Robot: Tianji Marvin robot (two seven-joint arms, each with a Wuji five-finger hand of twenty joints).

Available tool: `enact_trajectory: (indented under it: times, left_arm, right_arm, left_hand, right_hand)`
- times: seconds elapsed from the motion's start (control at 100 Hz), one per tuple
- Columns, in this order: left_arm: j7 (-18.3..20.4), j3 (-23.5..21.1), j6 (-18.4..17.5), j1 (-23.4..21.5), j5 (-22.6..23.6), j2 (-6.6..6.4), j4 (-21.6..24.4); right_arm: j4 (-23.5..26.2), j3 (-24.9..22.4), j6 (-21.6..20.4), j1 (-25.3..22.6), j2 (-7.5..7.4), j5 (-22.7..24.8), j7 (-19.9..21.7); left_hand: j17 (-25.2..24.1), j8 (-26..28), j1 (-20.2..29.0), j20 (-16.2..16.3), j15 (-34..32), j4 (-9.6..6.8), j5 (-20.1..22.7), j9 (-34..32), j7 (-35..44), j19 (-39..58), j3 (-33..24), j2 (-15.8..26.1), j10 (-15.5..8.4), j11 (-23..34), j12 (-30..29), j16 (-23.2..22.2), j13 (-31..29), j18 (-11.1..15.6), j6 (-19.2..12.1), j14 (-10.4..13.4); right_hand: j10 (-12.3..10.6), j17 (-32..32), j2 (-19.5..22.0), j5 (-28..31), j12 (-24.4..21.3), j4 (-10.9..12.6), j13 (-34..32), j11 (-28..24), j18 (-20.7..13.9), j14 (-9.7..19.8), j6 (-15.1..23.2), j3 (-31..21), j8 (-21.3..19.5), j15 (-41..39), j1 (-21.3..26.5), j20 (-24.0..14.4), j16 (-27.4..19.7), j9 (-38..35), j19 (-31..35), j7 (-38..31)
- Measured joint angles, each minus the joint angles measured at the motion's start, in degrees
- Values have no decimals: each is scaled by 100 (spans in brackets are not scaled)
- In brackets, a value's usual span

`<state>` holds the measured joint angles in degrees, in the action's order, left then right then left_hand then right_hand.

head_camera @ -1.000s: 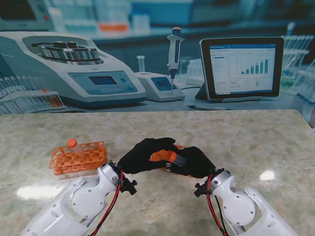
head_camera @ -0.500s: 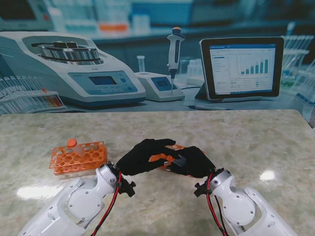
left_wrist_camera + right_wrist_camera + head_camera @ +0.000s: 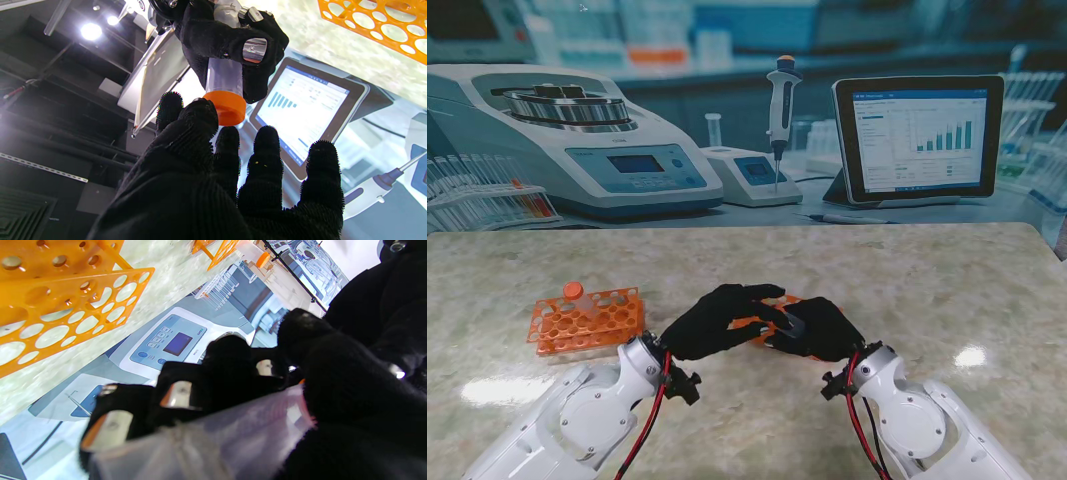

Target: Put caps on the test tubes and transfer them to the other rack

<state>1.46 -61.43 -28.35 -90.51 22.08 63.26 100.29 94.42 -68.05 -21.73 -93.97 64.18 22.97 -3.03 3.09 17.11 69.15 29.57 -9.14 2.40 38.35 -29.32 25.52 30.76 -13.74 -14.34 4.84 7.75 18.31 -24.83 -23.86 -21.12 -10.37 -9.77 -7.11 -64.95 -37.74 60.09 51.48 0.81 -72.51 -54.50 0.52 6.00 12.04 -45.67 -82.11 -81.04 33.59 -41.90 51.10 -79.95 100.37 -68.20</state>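
My right hand [image 3: 819, 330] is shut on a clear test tube [image 3: 224, 71] that carries an orange cap [image 3: 227, 107]. In the left wrist view the tube points its capped end at my left hand [image 3: 719, 320]. That hand's fingers [image 3: 267, 156] are spread, and its thumb tip rests against the cap's rim. In the stand view the two hands meet, and only a sliver of orange shows between them. The tube's clear body [image 3: 217, 436] lies across my right palm. A left orange rack [image 3: 587, 320] holds one capped tube [image 3: 575, 292]. A second orange rack [image 3: 789, 300] sits just behind the hands.
The second rack's holes [image 3: 60, 316] lie close to my right hand. Along the back stand a centrifuge [image 3: 577, 140], a small balance [image 3: 747, 175] with a pipette [image 3: 779, 100], a tablet [image 3: 917, 135] and a rack of tubes [image 3: 482, 195].
My left hand has slid right over the capped end of the tube. The orange cap and clear tube, plain a second ago, are now mostly covered by its fingers.
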Motion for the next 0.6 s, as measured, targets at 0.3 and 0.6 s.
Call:
enact_trajectory:
  times: [0.3, 0.6]
  left_arm:
    - [-81, 7, 45, -35, 28, 3, 95]
    - [-147, 38, 267, 43, 168, 21, 63]
  right_arm:
    - [-2, 1, -1, 3, 0, -4, 6]
    - [-6, -1, -5, 5, 0, 3, 1]
  left_hand:
    - [-7, -415, -366, 0, 40, 15, -417, 150, -924, -40, 784, 273, 0, -82, 0, 1, 0, -1, 1311, 0]
    - [-18, 167, -1156, 0, 45, -121, -692, 372, -1085, -41, 729, -96, 50, -83, 0, 1, 135, -1, 1952, 16]
  right_hand:
    - [0, 0, 0, 0, 0, 0, 0, 0, 0, 0, 1, 1, -1, 0, 0, 1, 0, 0, 0, 0]
    - [0, 0, 0, 0, 0, 0, 0, 0, 0, 0, 2, 1, -1, 0, 0, 1, 0, 0, 0, -1]
